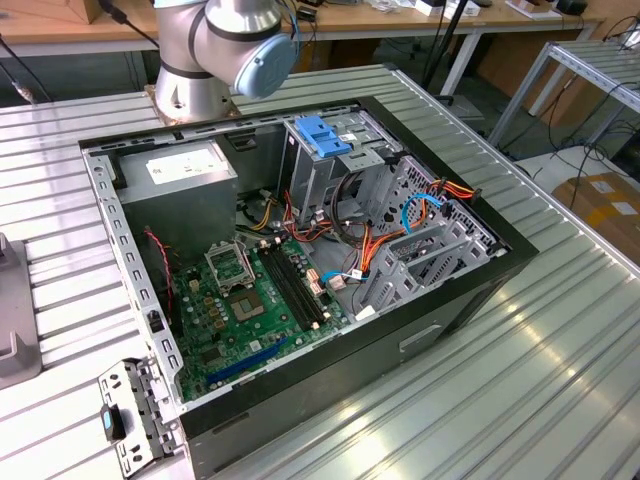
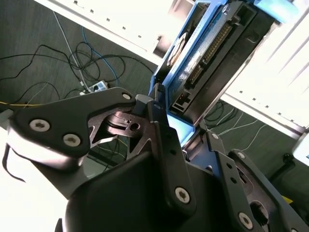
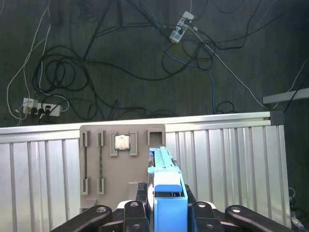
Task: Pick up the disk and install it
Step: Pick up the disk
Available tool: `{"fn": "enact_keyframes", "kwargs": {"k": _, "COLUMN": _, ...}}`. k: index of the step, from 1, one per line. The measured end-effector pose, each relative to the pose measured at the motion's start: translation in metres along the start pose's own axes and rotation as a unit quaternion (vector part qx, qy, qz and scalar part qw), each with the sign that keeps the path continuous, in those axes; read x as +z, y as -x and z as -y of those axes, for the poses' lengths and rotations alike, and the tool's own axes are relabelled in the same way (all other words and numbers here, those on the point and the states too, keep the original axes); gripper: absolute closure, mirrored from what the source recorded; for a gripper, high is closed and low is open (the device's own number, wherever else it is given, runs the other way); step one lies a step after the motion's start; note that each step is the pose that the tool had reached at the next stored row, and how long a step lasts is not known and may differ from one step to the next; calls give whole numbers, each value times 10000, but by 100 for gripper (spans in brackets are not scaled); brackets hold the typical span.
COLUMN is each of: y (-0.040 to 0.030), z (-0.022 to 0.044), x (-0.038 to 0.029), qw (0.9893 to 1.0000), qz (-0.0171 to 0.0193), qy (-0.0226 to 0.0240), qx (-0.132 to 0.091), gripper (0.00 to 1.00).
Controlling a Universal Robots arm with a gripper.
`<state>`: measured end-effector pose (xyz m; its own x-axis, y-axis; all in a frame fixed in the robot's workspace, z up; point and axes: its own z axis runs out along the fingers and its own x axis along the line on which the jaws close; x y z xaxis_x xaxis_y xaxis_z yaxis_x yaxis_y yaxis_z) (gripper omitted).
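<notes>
While clamped in gripper (image 3: 167,202) | disk (image 2: 212,53): blue frame, dark connector end

The gripper (image 3: 167,205) clasps the disk (image 3: 164,169) — a grey tray (image 3: 123,169) lies on the ribbed table (image 3: 231,159).

**NO READABLE TEXT**

White sticker (image 1: 186,166) on power supply (image 1: 180,205) inside PC case (image 1: 420,335): print too small to make out. Pale label on cardboard box (image 1: 600,205), exterior view's right: illegible. No legible marks on disk (image 2: 212,53) in second wrist view, nor on chip (image 3: 121,142) in grey tray (image 3: 120,169) in first wrist view.
</notes>
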<state>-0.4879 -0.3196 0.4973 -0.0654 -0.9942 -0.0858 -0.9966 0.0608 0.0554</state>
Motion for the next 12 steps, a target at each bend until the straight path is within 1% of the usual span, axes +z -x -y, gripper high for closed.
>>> {"fn": "enact_keyframes", "kwargs": {"k": 1, "y": -27, "z": 46, "x": -5, "qw": 10000, "qz": -1, "qy": 10, "qx": 1, "gripper": 63}}
{"fn": "enact_keyframes", "kwargs": {"k": 3, "y": -69, "z": 115, "x": -11, "qw": 10000, "qz": -1, "qy": 23, "qx": 2, "gripper": 63}}
{"fn": "enact_keyframes", "kwargs": {"k": 5, "y": -101, "z": 161, "x": -16, "qw": 10000, "qz": -2, "qy": 33, "qx": 3, "gripper": 63}}
{"fn": "enact_keyframes", "kwargs": {"k": 7, "y": -149, "z": 218, "x": -22, "qw": 10000, "qz": -3, "qy": 43, "qx": 4, "gripper": 63}}
{"fn": "enact_keyframes", "kwargs": {"k": 10, "y": -200, "z": 281, "x": -29, "qw": 10000, "qz": -3, "qy": 55, "qx": 5, "gripper": 63}}
{"fn": "enact_keyframes", "kwargs": {"k": 12, "y": -251, "z": 348, "x": -36, "qw": 10000, "qz": -4, "qy": 67, "qx": 6, "gripper": 63}}
